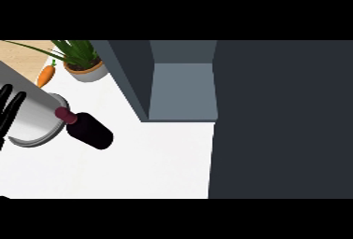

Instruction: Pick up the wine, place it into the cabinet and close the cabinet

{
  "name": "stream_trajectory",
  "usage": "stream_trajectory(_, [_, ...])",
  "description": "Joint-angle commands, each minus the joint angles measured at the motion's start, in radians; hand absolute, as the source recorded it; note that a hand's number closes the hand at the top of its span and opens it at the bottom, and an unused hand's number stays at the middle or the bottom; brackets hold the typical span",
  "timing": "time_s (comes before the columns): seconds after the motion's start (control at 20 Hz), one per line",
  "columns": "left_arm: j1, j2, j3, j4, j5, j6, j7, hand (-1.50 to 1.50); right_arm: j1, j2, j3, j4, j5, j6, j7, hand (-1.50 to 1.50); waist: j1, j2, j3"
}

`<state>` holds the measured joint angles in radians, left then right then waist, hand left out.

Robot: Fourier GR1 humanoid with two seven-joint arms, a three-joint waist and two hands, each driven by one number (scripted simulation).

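The wine bottle (88, 129) is lying on its side on the white counter (151, 163), its dark red neck pointing up-left and overlapping the rim of a grey round object (31, 126). Only 1 hand is showing: the left hand (10, 112) is sitting at the left edge with its black fingers straight and spread, holding nothing, just short of the bottle. The right hand is not appearing anywhere. The cabinet (183, 88) is standing open to the right of the bottle, its grey interior exposed, with the dark door (283, 121) filling the right side. A potted plant (84, 63) and a carrot (45, 75) are sitting behind. The bottle is probably heavy, rigid, smooth and breakable, and likely to roll; wrapping the wide body would be safer than taking the narrow neck.
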<state>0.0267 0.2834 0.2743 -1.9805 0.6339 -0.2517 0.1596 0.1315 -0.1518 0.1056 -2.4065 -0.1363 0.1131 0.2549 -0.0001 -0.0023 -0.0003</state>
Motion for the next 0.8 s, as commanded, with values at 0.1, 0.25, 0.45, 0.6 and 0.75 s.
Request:
stream_trajectory(0.1, [-0.033, 0.054, 0.056, -0.115, 0.160, 0.088, 0.194, -1.50, -0.144, -0.017, -0.009, -0.107, -0.040, -0.064, 0.235, -1.50, 0.007, 0.000, 0.000])
stream_trajectory(0.25, [-0.028, 0.048, 0.070, -0.118, 0.150, 0.096, 0.197, -1.50, -0.134, -0.022, -0.025, -0.191, -0.066, -0.072, 0.295, -1.50, 0.000, 0.000, 0.000])
stream_trajectory(0.45, [-0.086, 0.083, 0.078, -0.156, 0.156, 0.168, 0.275, -1.50, -0.209, -0.011, 0.013, -0.182, -0.024, -0.108, 0.359, -1.50, -0.001, 0.001, 0.000])
stream_trajectory(0.6, [-0.081, 0.088, 0.096, -0.136, 0.182, 0.154, 0.292, -1.50, -0.355, -0.068, -0.094, -0.166, -0.106, -0.131, 0.486, -1.50, 0.000, 0.001, 0.000])
stream_trajectory(0.75, [-0.065, 0.089, 0.095, -0.177, 0.144, 0.178, 0.309, -1.50, -0.424, -0.070, -0.069, -0.196, -0.064, -0.182, 0.596, -1.50, 0.000, 0.000, 0.000])
